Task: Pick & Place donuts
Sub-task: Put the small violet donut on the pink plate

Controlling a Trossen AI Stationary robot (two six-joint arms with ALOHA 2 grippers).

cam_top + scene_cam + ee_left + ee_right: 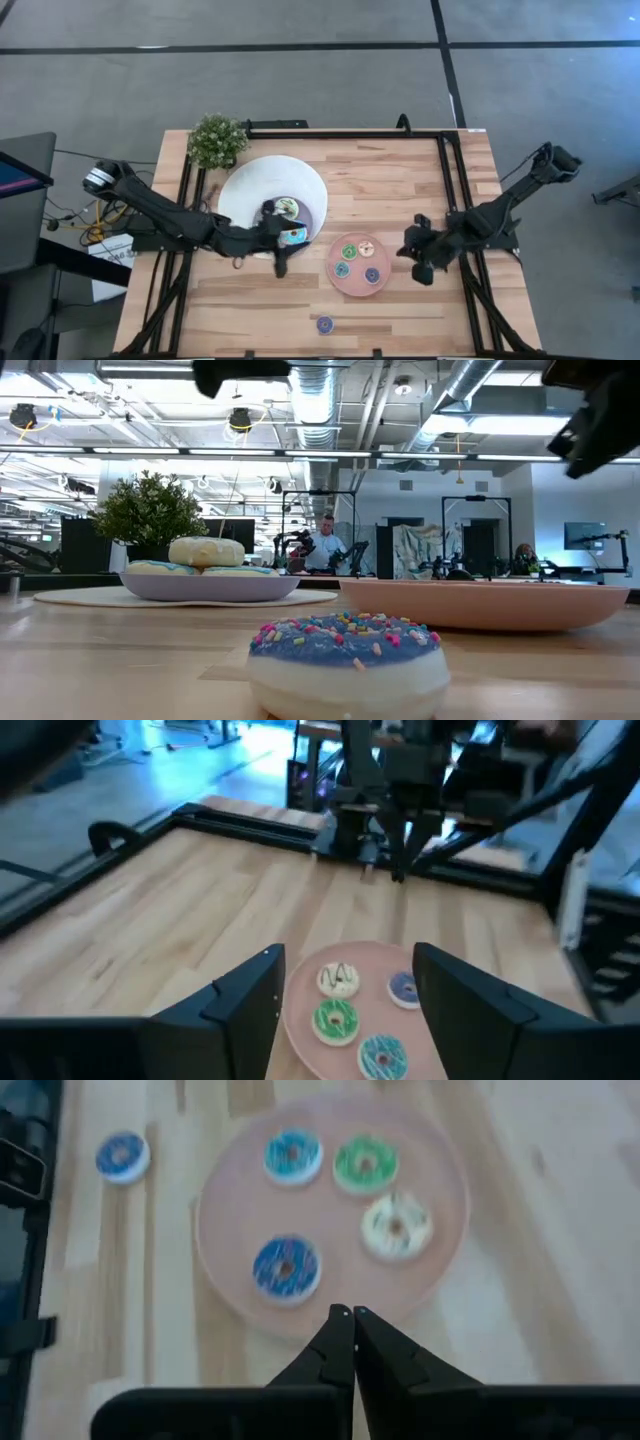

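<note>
Table [400,190]: crowded centre, both arms close — collision risk if both reach at once.
White bowl [250,185]: holds cream-iced donut [287,207] and blue-iced donut [294,236]; left tool [279,238] hovers over bowl's near edge, fingers part open, empty — could nudge bowl or knock a donut out.
Pink plate [383,287]: four donuts [340,1210] with room between them; another drop may land on one, roll off.
Right tool [351,1316]: pinched shut, empty, beside plate.
Stray blue donut [325,324]: near table front edge; push could send it off.

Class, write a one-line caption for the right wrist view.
Shut right gripper faces a pink plate holding four donuts.
</note>
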